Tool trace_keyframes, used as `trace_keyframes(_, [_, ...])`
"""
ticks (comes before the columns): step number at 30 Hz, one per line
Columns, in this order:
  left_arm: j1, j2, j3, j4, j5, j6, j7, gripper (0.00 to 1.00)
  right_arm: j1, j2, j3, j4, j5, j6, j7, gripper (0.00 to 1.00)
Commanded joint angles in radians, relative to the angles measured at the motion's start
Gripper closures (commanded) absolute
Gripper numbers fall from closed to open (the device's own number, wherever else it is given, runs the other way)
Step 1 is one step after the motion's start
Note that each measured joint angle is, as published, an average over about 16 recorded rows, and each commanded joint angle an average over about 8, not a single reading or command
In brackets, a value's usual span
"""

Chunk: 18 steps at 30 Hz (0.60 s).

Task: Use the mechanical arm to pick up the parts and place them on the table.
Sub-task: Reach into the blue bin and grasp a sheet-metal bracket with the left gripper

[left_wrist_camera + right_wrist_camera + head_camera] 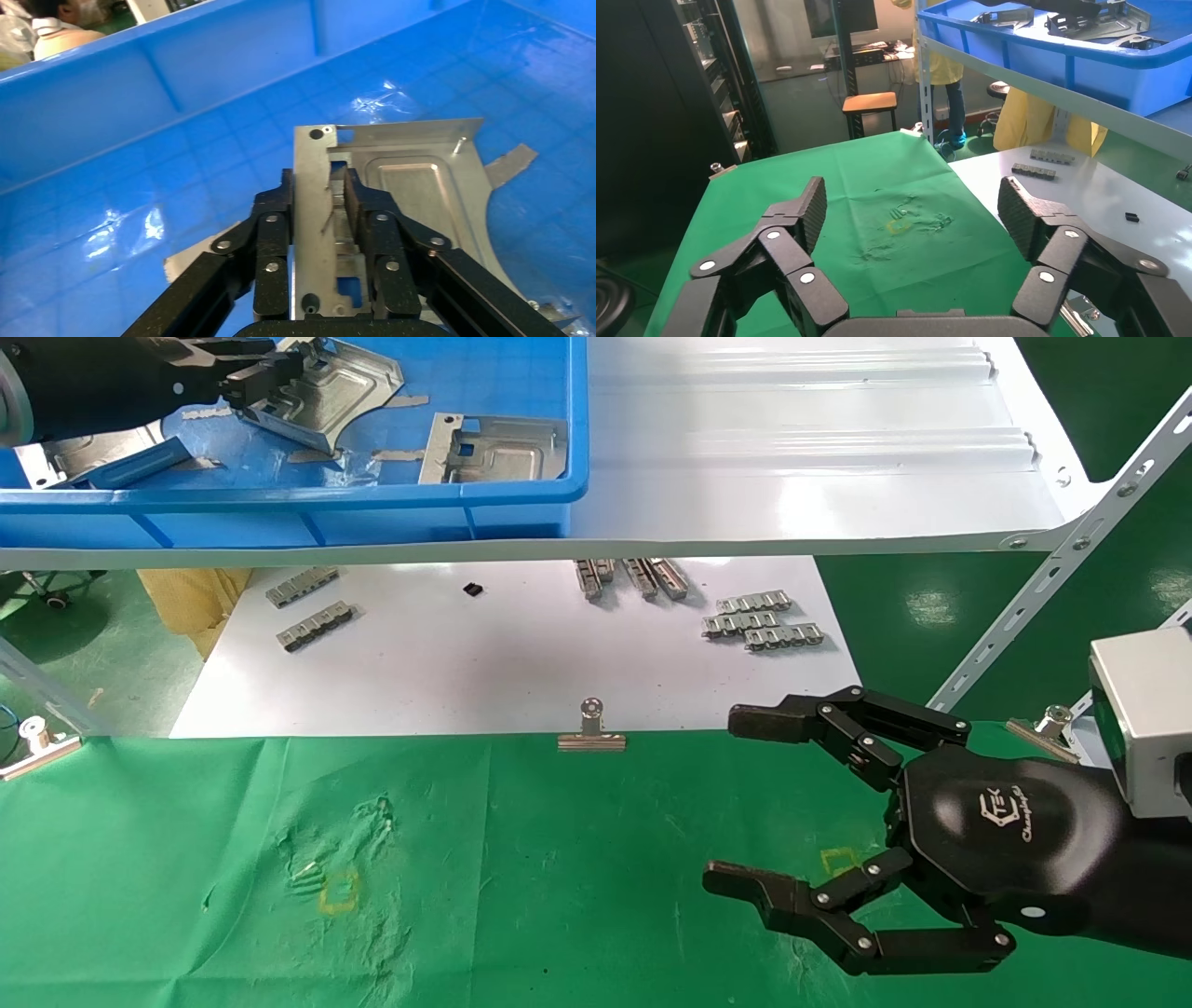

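Head view: left gripper (250, 385) reaches into the blue bin (372, 495) on the white shelf (792, 477) and closes on a part (326, 388); a second part (494, 449) lies flat in the bin nearer the shelf's middle, and the right gripper (745, 803) hangs spread wide above the table (466, 896). Left wrist view: fingers (270, 246) close in on the part's (415, 189) flat edge strip from both sides. Right wrist view: fingers (807, 210) gape apart, holding nothing, over the table (891, 175).
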Motion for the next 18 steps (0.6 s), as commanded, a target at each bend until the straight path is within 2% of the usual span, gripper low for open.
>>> trace_keyframes(1, [-0.002, 0.0, 0.002, 0.003, 0.003, -0.008, 0.002, 1.0, 0.0, 0.0, 0.0, 0.0, 0.0, 0.0, 0.0, 0.0])
trace_keyframes(6, [-0.006, 0.002, -0.01, 0.0, -0.015, -0.071, 0.006, 1.0, 0.0, 0.0, 0.0, 0.0, 0.0, 0.0, 0.0, 0.0])
trace_keyframes(10, [-0.016, -0.016, -0.028, -0.02, -0.041, -0.028, 0.016, 1.0, 0.0, 0.0, 0.0, 0.0, 0.0, 0.0, 0.0, 0.0])
trace_keyframes(14, [-0.023, -0.057, -0.045, -0.052, -0.069, 0.142, 0.036, 1.0, 0.0, 0.0, 0.0, 0.0, 0.0, 0.0, 0.0, 0.0])
trace_keyframes(18, [-0.017, -0.108, -0.061, -0.094, -0.104, 0.423, 0.072, 1.0, 0.0, 0.0, 0.0, 0.0, 0.0, 0.0, 0.0, 0.0])
